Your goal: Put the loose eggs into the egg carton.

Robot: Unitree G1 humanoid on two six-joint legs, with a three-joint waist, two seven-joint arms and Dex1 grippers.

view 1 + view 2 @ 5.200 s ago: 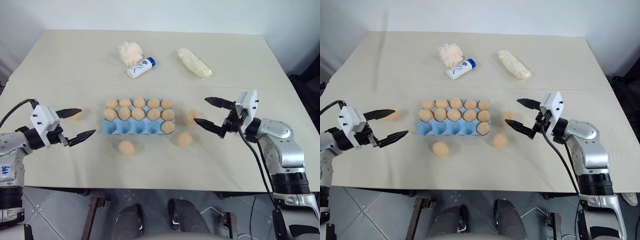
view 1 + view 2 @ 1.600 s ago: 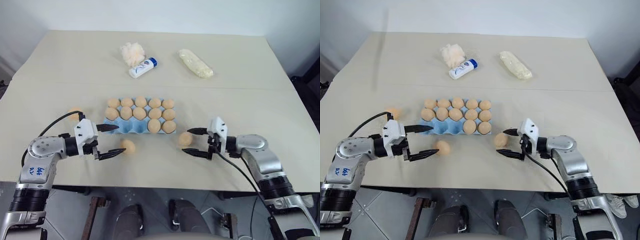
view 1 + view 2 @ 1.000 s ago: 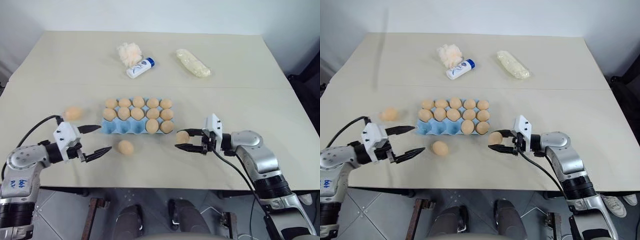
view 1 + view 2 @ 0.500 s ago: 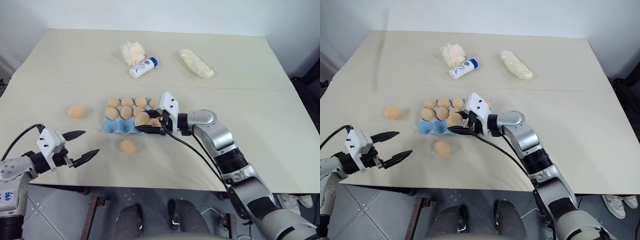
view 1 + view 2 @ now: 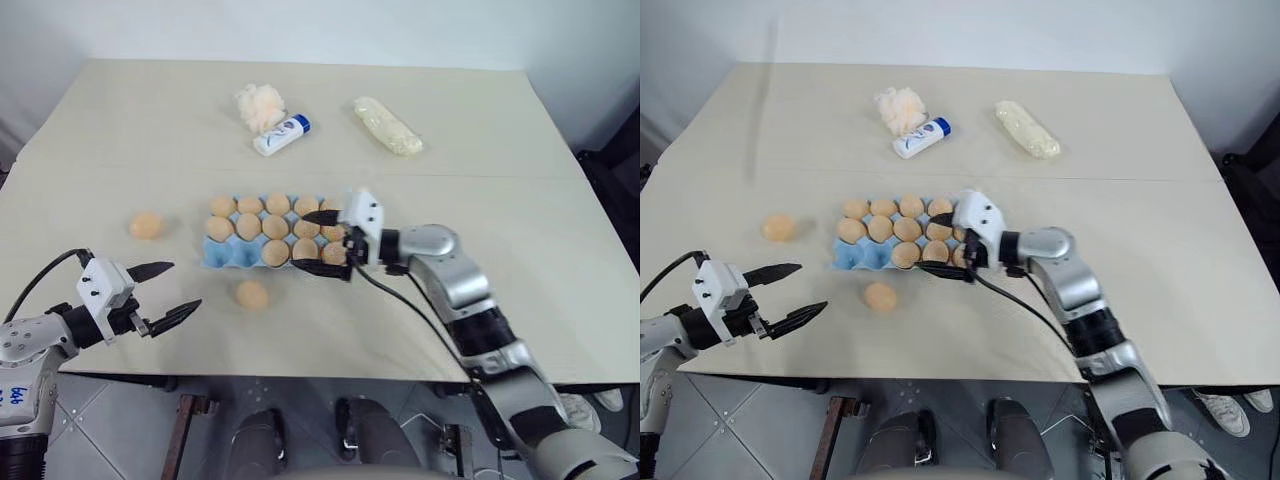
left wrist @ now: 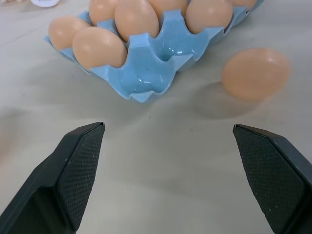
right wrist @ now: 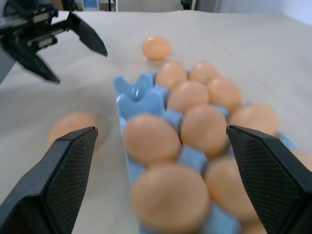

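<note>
The light blue egg carton (image 5: 228,257) lies mid-table with its two back rows full. Three eggs fill the right of its front row; the two left front cups (image 6: 146,73) are bare. One loose egg (image 5: 252,294) rests just in front of the carton, and another loose egg (image 5: 146,224) lies off to its left. My right gripper (image 5: 300,240) is open and level over the carton's right end, with nothing between its fingers. My left gripper (image 5: 185,284) is open near the table's front left. It points at the nearer loose egg (image 6: 256,73) but stays apart from it.
At the back stand a fluffy puff (image 5: 260,103), a white-and-blue bottle (image 5: 282,135) lying on its side and a pale wrapped bundle (image 5: 388,125). The table's front edge runs just under my left gripper.
My right gripper has opened and let go of the egg, which now sits in the carton's front row. It has drawn back to the right. My left arm has barely moved.
</note>
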